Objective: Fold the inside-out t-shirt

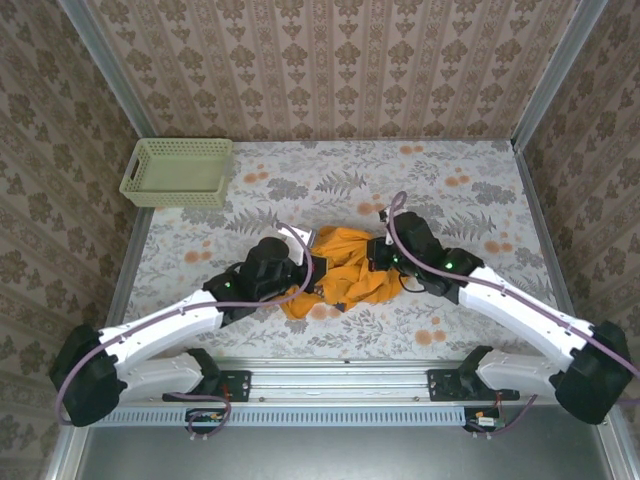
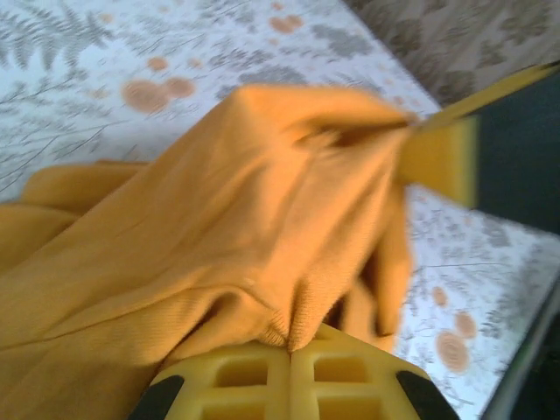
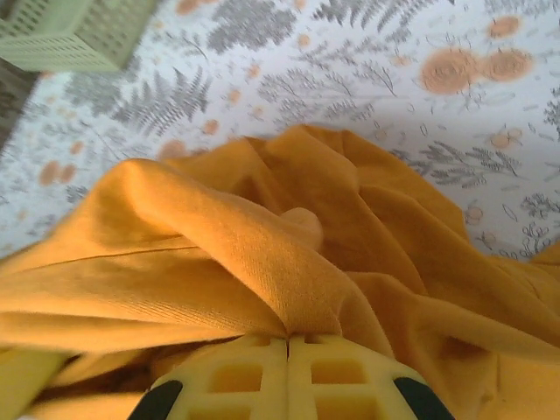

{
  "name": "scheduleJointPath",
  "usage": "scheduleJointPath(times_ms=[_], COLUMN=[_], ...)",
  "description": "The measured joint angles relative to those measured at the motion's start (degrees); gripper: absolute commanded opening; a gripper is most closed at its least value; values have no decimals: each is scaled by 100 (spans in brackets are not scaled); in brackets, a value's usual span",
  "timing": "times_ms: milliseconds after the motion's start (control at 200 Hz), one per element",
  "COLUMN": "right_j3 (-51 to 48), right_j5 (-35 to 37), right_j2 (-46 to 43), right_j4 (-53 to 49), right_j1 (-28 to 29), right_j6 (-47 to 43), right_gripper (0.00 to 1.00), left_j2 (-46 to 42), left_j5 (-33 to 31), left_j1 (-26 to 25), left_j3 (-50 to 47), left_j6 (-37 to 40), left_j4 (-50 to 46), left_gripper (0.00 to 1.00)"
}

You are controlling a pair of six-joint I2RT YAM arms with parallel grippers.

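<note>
Top external shows my left gripper (image 1: pixel 303 262) and right gripper (image 1: pixel 378 256) both pinching the inside-out t-shirt (image 1: pixel 340 275). It bunches up between them.

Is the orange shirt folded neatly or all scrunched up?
Scrunched up. The t-shirt is a rumpled heap, the left gripper and right gripper each pinching its cloth.
</note>
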Motion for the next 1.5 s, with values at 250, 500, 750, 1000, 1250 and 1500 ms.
scheduleJointPath(times_ms=[250, 500, 750, 1000, 1250, 1500], right_j3=[146, -579, -728, -831, -1001, -1464], right_j5=[330, 15, -348, -138, 348, 358], right_j2=[369, -741, -181, -87, -79, -293], right_j4=[-35, 603, 1259, 1965, 2594, 3233], right_j1=[52, 752, 903, 914, 916, 918], right_j6=[-337, -514, -531, -1060, -1906, -2430], right_gripper=[55, 58, 54, 59, 45, 7], left_j2=[-184, -118, -70, -341, -549, -632], left_j5=[588, 938, 1329, 1486, 1554, 1641], left_j1=[33, 289, 463, 463, 463, 651], left_j3=[-72, -72, -72, -125, -125, -125], left_j6=[68, -46, -208, -210, -181, -140], left_j4=[328, 612, 824, 855, 732, 549], left_gripper=[0, 0, 0, 0, 0, 2])
